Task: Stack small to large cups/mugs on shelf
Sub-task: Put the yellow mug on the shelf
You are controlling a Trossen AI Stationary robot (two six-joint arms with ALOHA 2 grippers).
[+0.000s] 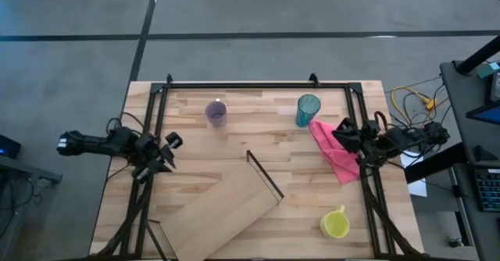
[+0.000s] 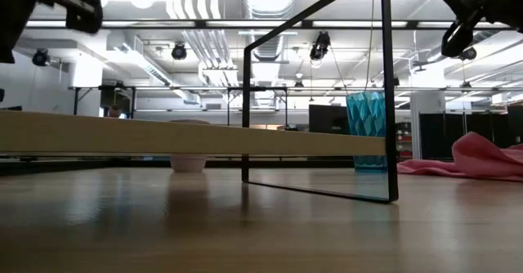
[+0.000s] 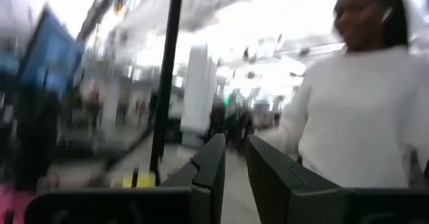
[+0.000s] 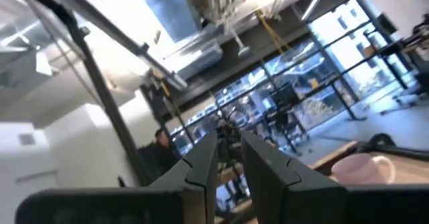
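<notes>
Right now both arms hang raised at the two sides of the desk point(image 1: 195, 112), neither touching anything. The left gripper point(image 1: 166, 153) hovers by the desk's left edge, above the frame rail; its fingers point(image 3: 213, 167) stand close together with only a narrow gap and hold nothing. The right gripper point(image 1: 344, 138) hovers near the right edge, over the pink cloth point(image 1: 332, 150); its fingers point(image 4: 201, 162) are likewise nearly together around empty air.

The shelf point(image 1: 226, 210) lies flat and askew across the desk's middle, running from the near left corner toward the centre, its thin dark frame point(image 1: 264, 175) upright at the inner end. The purple cup point(image 1: 216, 112) stands toward the far edge, left of centre. The teal tumbler point(image 1: 307, 109) stands upright toward the far right corner, just beside the cloth's far tip. The yellow mug point(image 1: 336, 223) sits near the near right corner, well apart from the shelf. A person in a white top point(image 3: 355, 123) shows beyond the desk in the left wrist view.
</notes>
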